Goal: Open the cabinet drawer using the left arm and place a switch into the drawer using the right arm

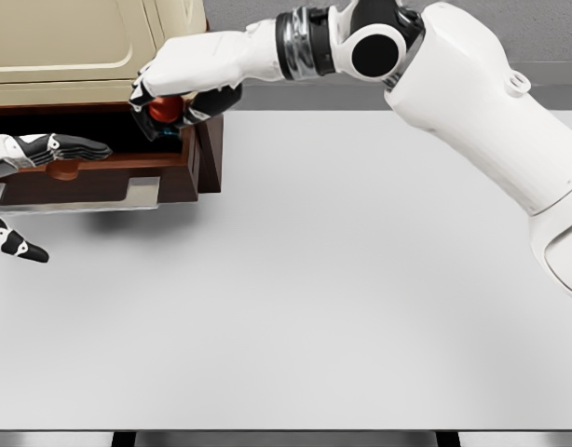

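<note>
The switch shows as a small red thing, mostly wrapped up, peeking out between the curled fingers of the right hand. That hand is clenched around it, dark fingertips folded under, and it hangs right over the back right corner of the open drawer, just in front of the cabinet. Whether the switch touches the drawer wall below it, I cannot tell; the fingers cover too much.

The drawer itself is pulled out toward the camera, dark reddish-brown wood, with a rounded knob on its front panel. Above it sits the cream-coloured cabinet body, its top cut off by the upper edge of the view.

The right arm sweeps in big from the right side, white shell, black joint at the elbow, reaching across to the upper left.

Over on the far left edge, the left hand is only partly in view: fingers spread, one set lying level just above the knob, another dark fingertip lower down, well apart, holding nothing.

Everything stands on a broad, pale grey worktop.
</note>
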`<act>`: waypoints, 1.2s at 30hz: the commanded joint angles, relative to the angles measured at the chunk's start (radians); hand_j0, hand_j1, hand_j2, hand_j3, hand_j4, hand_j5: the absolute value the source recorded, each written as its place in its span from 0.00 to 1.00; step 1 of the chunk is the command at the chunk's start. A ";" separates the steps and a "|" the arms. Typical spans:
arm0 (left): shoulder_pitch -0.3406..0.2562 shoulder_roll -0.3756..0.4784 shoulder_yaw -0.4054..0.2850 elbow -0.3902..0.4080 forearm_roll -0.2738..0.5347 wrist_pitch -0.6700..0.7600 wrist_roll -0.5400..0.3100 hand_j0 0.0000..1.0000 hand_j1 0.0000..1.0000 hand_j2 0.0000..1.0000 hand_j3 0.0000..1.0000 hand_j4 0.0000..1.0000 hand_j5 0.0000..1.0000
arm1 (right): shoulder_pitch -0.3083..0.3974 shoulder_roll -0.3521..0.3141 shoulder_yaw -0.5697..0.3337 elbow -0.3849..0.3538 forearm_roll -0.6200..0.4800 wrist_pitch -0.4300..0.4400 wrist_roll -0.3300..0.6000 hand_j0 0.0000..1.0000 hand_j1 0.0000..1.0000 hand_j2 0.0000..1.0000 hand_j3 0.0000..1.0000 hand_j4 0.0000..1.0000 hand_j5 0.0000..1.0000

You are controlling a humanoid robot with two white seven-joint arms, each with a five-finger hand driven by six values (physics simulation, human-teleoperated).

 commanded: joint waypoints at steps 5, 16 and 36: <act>0.000 0.000 0.002 0.000 0.008 0.000 0.000 1.00 1.00 1.00 1.00 1.00 1.00 | -0.008 0.046 0.005 0.060 -0.004 0.000 -0.001 0.45 0.45 0.45 0.45 0.45 0.45; 0.005 -0.005 0.002 0.000 0.008 -0.001 0.000 1.00 1.00 1.00 1.00 1.00 1.00 | -0.021 0.106 0.007 0.177 0.001 -0.015 -0.001 0.51 0.51 0.51 0.51 0.51 0.51; 0.006 -0.007 0.003 0.000 0.008 0.000 0.000 1.00 1.00 1.00 1.00 1.00 1.00 | 0.107 -0.392 -0.050 -0.263 -0.165 -0.039 -0.001 1.00 1.00 1.00 1.00 1.00 1.00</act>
